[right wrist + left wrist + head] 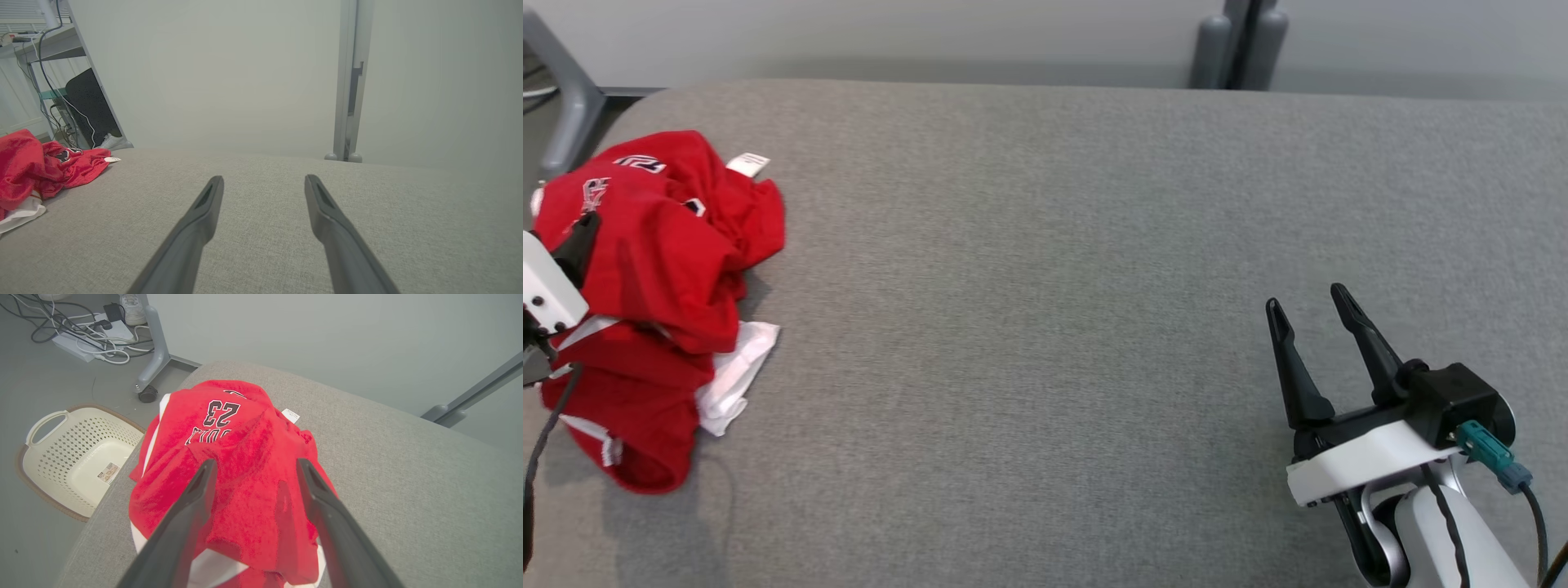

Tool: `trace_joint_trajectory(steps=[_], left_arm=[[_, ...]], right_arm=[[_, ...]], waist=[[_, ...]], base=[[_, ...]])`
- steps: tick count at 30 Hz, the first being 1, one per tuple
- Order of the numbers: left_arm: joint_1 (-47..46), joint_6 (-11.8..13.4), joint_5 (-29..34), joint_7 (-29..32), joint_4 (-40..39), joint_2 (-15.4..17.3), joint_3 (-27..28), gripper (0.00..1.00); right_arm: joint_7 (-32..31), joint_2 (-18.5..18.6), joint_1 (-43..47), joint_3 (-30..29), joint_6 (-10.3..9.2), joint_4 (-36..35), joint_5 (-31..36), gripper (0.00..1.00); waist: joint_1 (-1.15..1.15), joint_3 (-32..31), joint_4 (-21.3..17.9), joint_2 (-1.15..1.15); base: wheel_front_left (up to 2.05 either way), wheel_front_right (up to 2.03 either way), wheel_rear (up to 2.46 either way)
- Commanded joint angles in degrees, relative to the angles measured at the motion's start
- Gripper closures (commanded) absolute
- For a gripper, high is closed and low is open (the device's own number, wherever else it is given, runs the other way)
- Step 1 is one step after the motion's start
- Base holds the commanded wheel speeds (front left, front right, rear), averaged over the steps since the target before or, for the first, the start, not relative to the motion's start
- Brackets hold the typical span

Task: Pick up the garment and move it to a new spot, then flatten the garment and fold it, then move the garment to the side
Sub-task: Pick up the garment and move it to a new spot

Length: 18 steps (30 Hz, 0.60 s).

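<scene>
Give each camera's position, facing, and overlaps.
Head view: on the head, facing forward and down at the grey table; right gripper lower right, left gripper at left edge by the red garment.
Left wrist view: on left wrist, facing down along its open fingers onto the garment; basket on floor beyond.
Right wrist view: on right wrist, facing low across the table to the wall, between its open fingers.
Shared: all three show garment and table.

You have one red garment (654, 269) bunched just ahead of the left gripper (255, 467), one white basket (45, 453) down to that gripper's left, one grey table (1045, 286) beneath both, and two grippers in all, the right gripper (1305, 296) being well apart from the garment
</scene>
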State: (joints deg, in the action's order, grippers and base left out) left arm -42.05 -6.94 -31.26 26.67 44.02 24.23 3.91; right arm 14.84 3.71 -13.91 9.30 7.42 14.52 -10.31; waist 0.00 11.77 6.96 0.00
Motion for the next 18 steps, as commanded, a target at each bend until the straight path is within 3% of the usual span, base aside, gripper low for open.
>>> trace_joint_trajectory(steps=[1,10,15,16,18], left_arm=[[-1.2,-0.1,-0.4,0.0,0.9,0.2,0.1,0.00],[-1.7,-0.5,-2.1,6.1,9.6,2.7,-2.4,0.00],[-2.1,-0.6,-2.7,5.4,11.1,3.4,-3.9,0.00],[-2.2,-0.6,-2.8,5.5,11.2,3.4,-4.3,0.07],[-2.5,-0.6,-3.3,5.3,11.0,3.6,-5.0,0.51]], right_arm=[[0.4,0.4,-0.8,-0.1,0.13,-0.2,-0.3,0.00],[0.4,0.7,-2.1,0.3,0.13,-0.5,-0.8,0.00],[0.4,0.7,-2.0,-0.1,0.13,-0.3,-0.8,0.00],[0.4,0.6,-2.0,-0.2,0.13,-0.3,-0.8,0.00],[0.4,0.5,-2.0,-0.2,0.13,-0.3,-0.7,0.00]], waist=[[0.00,1.8,-1.9,0.00],[0.00,3.9,-5.0,0.00],[0.00,3.8,-5.1,0.00],[0.00,3.8,-5.0,0.00],[0.00,3.7,-4.8,0.00]], base=[[0.00,0.00,0.00],[0.00,0.00,0.00],[0.00,0.00,0.00],[0.00,0.00,0.00],[0.00,0.00,0.00]])
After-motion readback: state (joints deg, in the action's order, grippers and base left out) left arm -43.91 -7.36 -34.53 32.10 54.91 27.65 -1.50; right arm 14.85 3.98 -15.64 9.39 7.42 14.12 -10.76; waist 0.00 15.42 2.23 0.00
